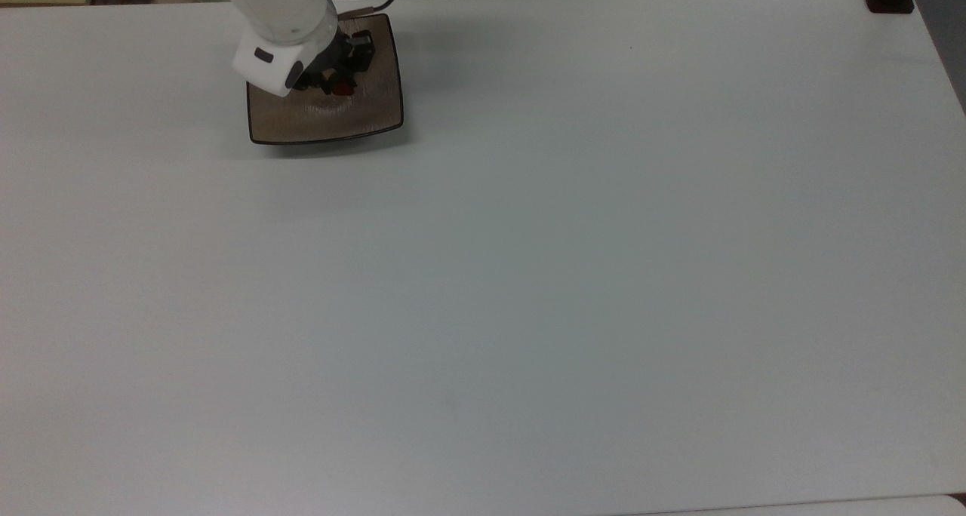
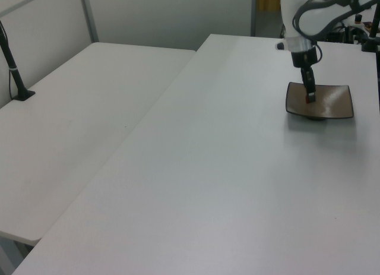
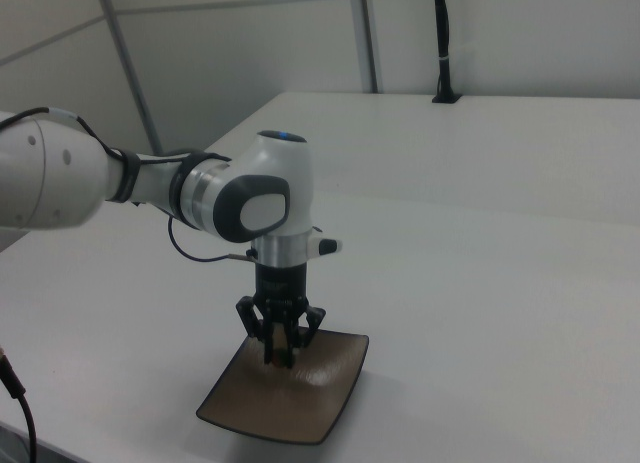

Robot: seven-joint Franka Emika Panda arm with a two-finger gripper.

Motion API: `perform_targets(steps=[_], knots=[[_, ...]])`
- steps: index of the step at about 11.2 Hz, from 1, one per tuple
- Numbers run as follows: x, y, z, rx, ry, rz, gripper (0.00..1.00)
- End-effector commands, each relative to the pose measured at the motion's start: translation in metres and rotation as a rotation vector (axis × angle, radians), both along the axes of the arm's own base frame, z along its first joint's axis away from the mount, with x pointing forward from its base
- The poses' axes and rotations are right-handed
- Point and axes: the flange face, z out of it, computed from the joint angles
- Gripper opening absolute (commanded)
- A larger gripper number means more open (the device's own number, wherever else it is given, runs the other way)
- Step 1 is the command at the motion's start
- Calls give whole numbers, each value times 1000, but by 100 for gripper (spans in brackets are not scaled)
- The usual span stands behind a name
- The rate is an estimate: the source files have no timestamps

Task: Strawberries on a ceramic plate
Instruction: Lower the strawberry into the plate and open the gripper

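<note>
Over the ceramic plate [image 1: 355,120], near its middle in the top view, my gripper [image 1: 341,88] points straight down. My fingers [image 2: 309,92] are closed narrowly on the strawberry [image 2: 307,99], apparently just above the glaze. Plate rests on the white table [image 1: 573,274].

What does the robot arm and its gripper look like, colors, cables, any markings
The arm has glossy white rounded shells with dark grey bands at the joints and a small blue spot on top of the wrist housing. A thin black cable loops beside it. The gripper is black, with two slim fingers and angular side pieces.
</note>
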Motion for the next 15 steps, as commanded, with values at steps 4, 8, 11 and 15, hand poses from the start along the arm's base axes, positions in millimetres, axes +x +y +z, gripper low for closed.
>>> perform_targets(steps=[4,8,11,15], knots=[[-12,-16,-29,11,15,33,73],[-7,-19,-3,12,-11,-9,100],[18,-7,85,-5,-56,-98,100],[26,50,213,-26,-180,-186,100]])
